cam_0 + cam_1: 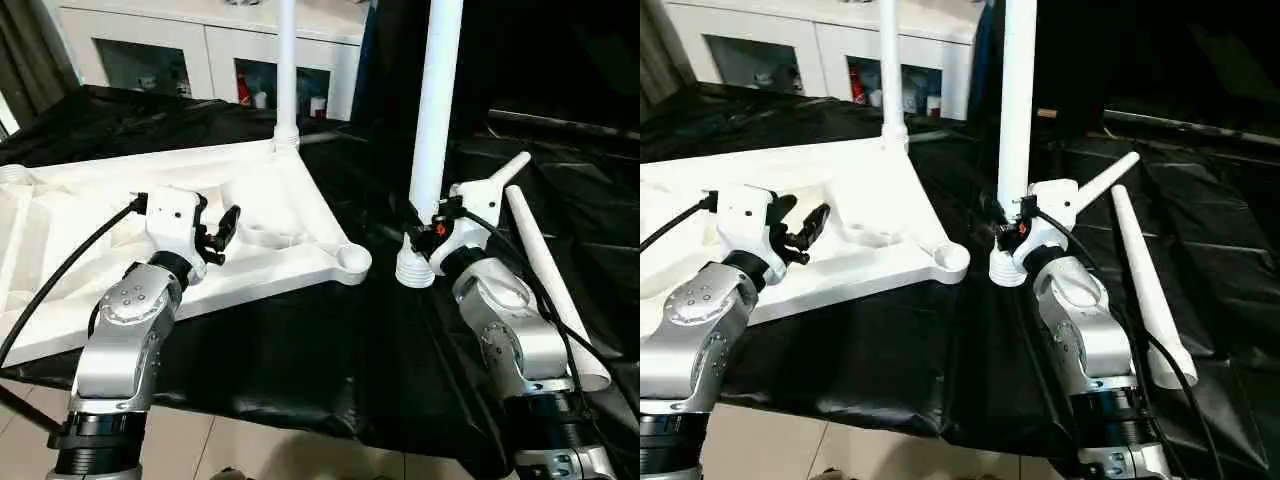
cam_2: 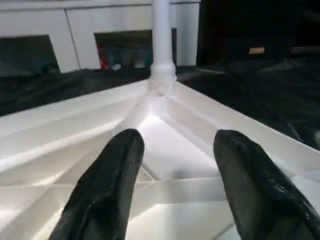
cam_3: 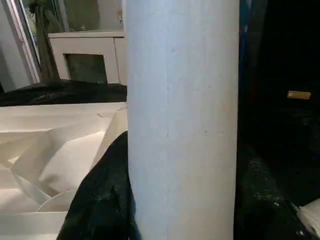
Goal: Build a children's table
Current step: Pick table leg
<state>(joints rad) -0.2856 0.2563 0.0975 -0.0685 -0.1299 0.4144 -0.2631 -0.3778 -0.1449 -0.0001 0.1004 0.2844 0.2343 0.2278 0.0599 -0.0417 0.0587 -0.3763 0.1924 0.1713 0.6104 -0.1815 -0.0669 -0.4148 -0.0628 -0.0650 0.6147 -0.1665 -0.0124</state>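
A crinkled black sheet covered the worktop and caught dull glints of light along its folds. Behind it stood a white cabinet with glass doors, and small items, one of them red, showed dimly behind the panes. A grey curtain hung at the far left beside the cabinet. To the right of the cabinet the background was dark. Pale floor tiles showed below the sheet's near edge.
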